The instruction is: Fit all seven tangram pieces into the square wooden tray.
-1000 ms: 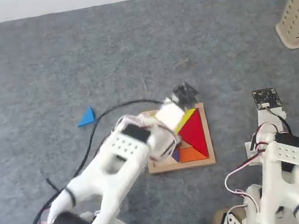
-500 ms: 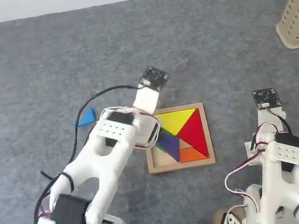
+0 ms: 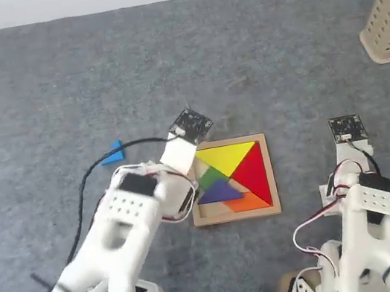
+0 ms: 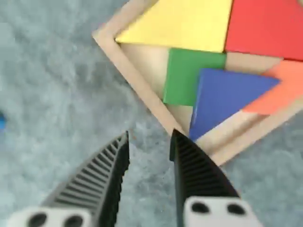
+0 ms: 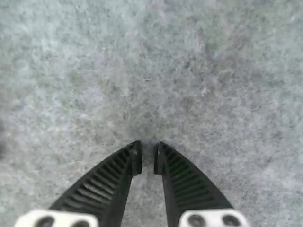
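Observation:
The square wooden tray [image 3: 267, 178] lies mid-table with a yellow triangle [image 3: 229, 157], red triangle [image 3: 254, 170], green square [image 3: 208, 178], dark blue triangle [image 3: 222, 191] and orange piece [image 3: 248, 200] inside. The left wrist view gives the same tray [image 4: 128, 66], green square [image 4: 187, 78] and blue triangle [image 4: 227, 94], with bare wood around them. My left gripper [image 4: 149, 137] hovers open and empty over the carpet just outside the tray's corner. A small light-blue triangle [image 3: 112, 154] lies on the carpet to the left. My right gripper [image 5: 147, 152] is part open over bare carpet, right of the tray.
Grey carpet covers the whole table. A beige perforated basket [image 3: 389, 13] stands at the far right. The left arm [image 3: 130, 225] and its black cable [image 3: 99, 182] cross the space between the tray and the light-blue triangle. The right arm [image 3: 364, 203] stays near the front edge.
The left arm has drawn back off the tray toward the left, uncovering the green square and dark blue triangle. The right arm has not moved.

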`<state>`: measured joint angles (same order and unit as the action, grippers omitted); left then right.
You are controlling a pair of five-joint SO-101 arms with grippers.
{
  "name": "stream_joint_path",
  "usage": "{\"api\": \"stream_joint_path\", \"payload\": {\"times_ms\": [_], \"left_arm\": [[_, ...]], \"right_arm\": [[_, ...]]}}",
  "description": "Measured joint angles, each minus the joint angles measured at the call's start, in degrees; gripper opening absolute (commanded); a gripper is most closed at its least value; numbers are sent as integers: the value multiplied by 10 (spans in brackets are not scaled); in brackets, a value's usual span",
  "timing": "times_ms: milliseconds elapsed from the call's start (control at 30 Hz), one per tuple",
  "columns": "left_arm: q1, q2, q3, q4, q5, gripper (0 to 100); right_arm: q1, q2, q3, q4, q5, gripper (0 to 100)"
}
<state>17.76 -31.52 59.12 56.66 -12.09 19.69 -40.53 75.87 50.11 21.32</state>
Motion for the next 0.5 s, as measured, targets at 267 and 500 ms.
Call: {"api": "stream_joint_path", "payload": {"times_ms": [267, 500], "left_arm": [[-21, -32, -20, 24, -33, 134], [-45, 108, -46, -6, -34, 134]], "right_arm": [[0, 0, 0, 0, 0, 84], [0, 0, 0, 0, 0, 84]]}}
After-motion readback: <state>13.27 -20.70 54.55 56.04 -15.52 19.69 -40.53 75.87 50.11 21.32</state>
